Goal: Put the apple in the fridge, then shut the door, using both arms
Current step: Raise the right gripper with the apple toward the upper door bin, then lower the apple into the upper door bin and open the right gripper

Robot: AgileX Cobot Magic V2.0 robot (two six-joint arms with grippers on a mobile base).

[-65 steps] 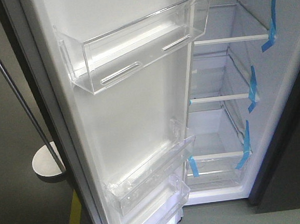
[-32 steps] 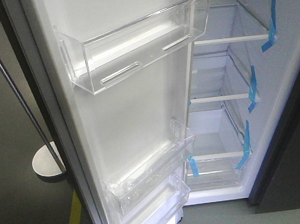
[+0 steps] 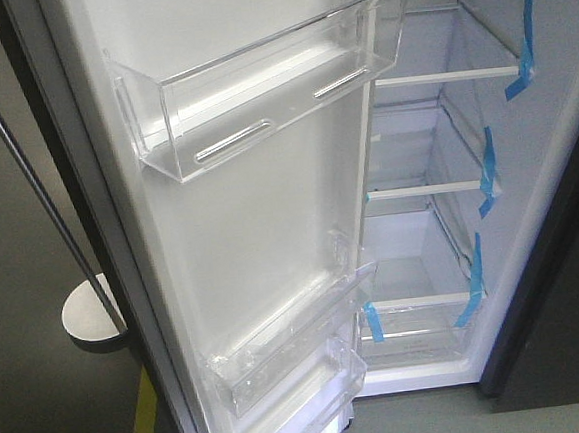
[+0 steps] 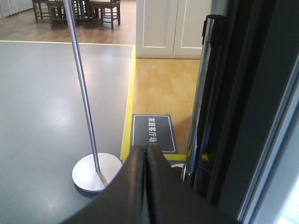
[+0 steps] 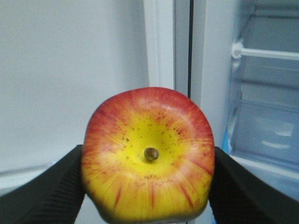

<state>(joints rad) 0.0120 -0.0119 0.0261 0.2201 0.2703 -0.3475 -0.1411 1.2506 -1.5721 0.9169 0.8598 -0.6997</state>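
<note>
The apple [image 5: 148, 156], red with a yellow streaked end and a brown stem pit, fills the right wrist view. My right gripper [image 5: 147, 154] is shut on it, one black finger [image 5: 51, 186] on each side. Behind it are the door's white inner lining [image 5: 70, 79] on the left and the fridge's shelves [image 5: 266, 116] on the right. In the front view the door [image 3: 259, 209] stands wide open with clear bins, and the fridge [image 3: 423, 256] shows white shelves with blue tape; no gripper or apple appears there. My left gripper [image 4: 145, 149] is shut on nothing, beside the door's dark outer face [image 4: 261, 107].
A metal stanchion pole [image 4: 81, 84] on a round base [image 4: 96, 171] stands left of the door, also the pole [image 3: 25, 167] in the front view. A second chrome post [image 4: 203, 93] is next to the door. A yellow floor line [image 4: 128, 102] and a dark floor sign [image 4: 153, 133] lie ahead.
Half a second ago a sliver of red showed at the right edge of the front view; it is gone now. The door and fridge have not moved.
</note>
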